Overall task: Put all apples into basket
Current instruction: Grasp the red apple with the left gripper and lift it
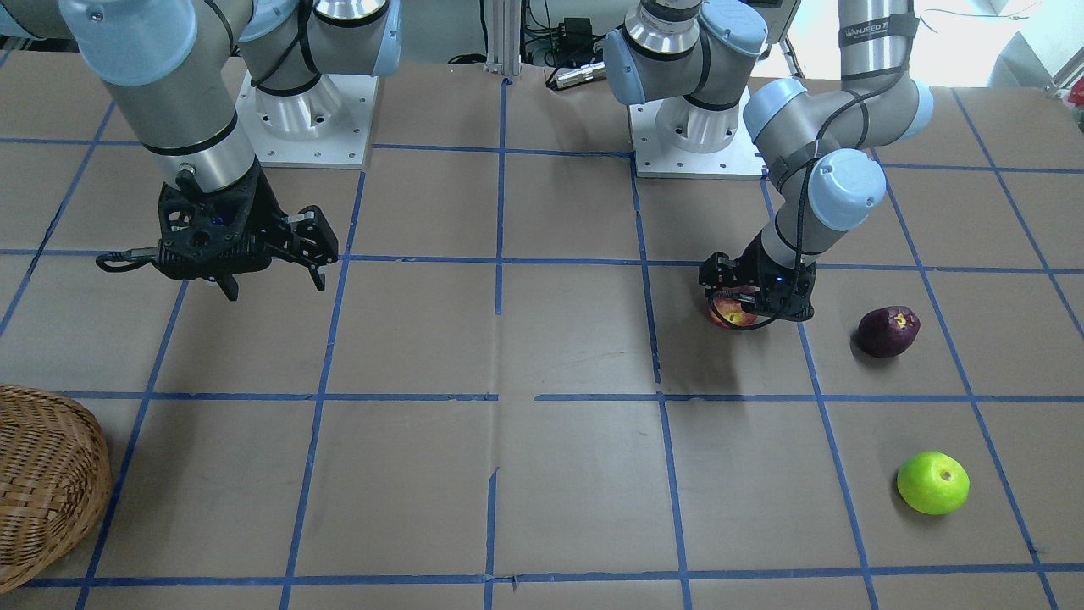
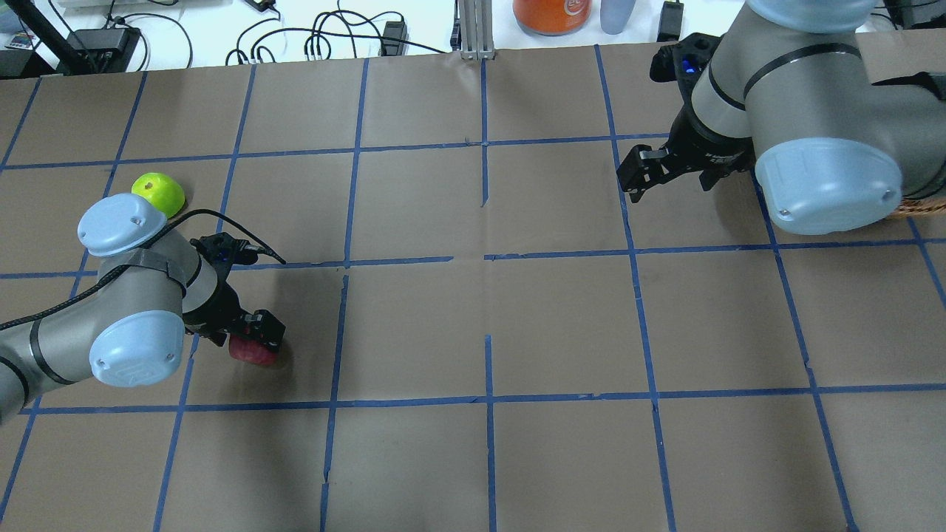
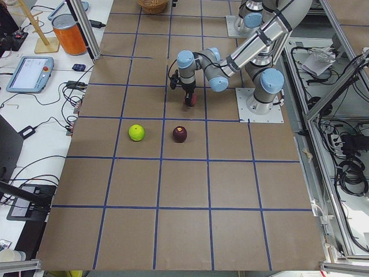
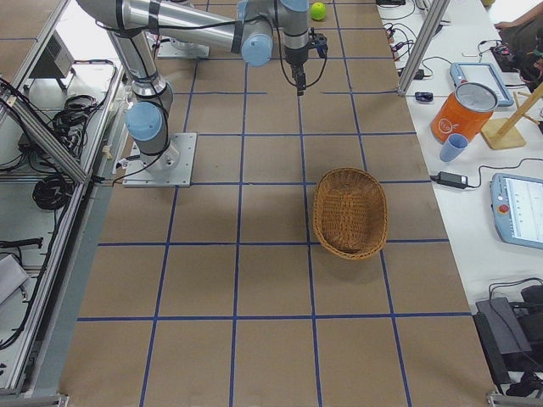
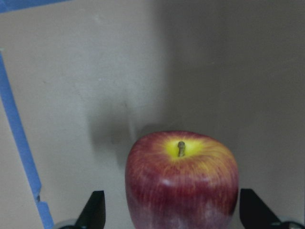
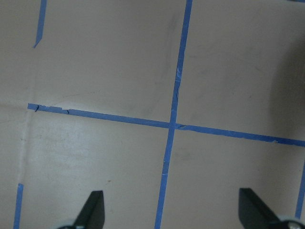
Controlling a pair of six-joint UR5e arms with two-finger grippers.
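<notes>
Front view: left pincer (image 1: 745, 296) low over red, yellow-patched round apple (image 1: 728, 318) on brown tabletop (image 1: 576, 474), placed to grasp it, I judge; dark maroon apple (image 1: 887, 330) near, not obstructing; lime-green apple (image 1: 932, 482) well apart; shallow woven wicker basket (image 1: 47, 483) far across
Left wrist: fingers (image 5: 94, 210) spread, straddling apple, not touching
Right wrist: right pincer (image 6: 174, 210) spread, empty, above blue tape (image 6: 174, 119)

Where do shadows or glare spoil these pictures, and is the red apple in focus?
Left wrist view: the red apple is sharp, with a small glint; a broad shadow darkens the table on its right. Right wrist view: dim, even light, the tape sharp, a dark patch at the right edge. Front-facing view: the top right corner is washed out.
</notes>
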